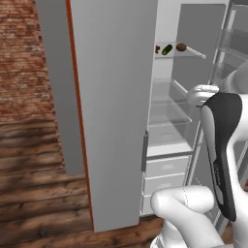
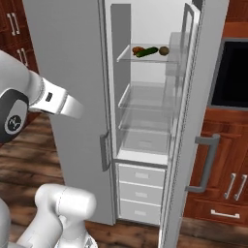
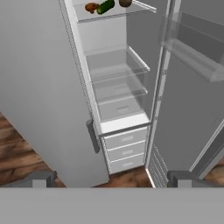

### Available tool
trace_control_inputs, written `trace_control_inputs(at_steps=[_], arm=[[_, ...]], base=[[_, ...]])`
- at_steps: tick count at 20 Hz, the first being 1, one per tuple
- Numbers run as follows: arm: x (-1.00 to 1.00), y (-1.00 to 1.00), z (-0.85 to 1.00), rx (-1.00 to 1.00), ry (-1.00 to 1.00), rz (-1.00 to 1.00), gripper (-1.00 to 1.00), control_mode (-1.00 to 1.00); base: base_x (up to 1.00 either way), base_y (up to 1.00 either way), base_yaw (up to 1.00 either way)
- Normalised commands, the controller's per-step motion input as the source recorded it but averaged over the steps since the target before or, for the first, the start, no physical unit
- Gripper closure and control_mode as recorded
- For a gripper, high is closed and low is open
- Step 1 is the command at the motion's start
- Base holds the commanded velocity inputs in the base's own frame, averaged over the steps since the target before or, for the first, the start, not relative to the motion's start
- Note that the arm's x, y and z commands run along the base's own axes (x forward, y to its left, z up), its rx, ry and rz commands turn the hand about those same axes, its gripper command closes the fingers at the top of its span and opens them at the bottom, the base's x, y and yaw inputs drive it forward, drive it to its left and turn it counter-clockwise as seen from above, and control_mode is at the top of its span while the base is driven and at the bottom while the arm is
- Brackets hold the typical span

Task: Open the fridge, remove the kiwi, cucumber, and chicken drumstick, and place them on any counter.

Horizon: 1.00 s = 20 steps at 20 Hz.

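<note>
Fridge [image 2: 72, 97] stands with its right door swung open, baring white shelves and drawers. On the top glass shelf [image 2: 145, 58] lie the chicken drumstick [image 2: 137, 50], the cucumber [image 2: 147, 52] and the kiwi [image 2: 164, 50] in a row, close together. Facing the opening from well back, the tool [image 3: 109, 178] is released, fingertips [image 3: 39, 179] spread wide, grasping nothing.

It was a home kitchen: an open fridge [image 2: 145, 121] (glass shelves, drawers below) stood at twelve o'clock, wooden cabinets [image 2: 223, 184] at three, brick wall [image 1: 22, 58] at nine.
</note>
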Motion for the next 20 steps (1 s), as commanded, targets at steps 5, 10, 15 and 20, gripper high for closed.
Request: trace_control_inputs(at_steps=[5, 10, 15, 20], arm=[[0.0, 0.0, 0.0, 0.0, 0.0, 0.0, -1.0, 1.0], [0.0, 0.0, 0.0, 0.0, 0.0, 0.0, -1.0, 1.0], [0.0, 0.0, 0.0, 0.0, 0.0, 0.0, -1.0, 1.0], [0.0, 0.0, 0.0, 0.0, 0.0, 0.0, -1.0, 1.0]], base=[[0.0, -0.58, 0.0], [0.02, -0.43, 0.0], [0.26, -0.02, 0.0], [0.57, 0.0, 0.0]])
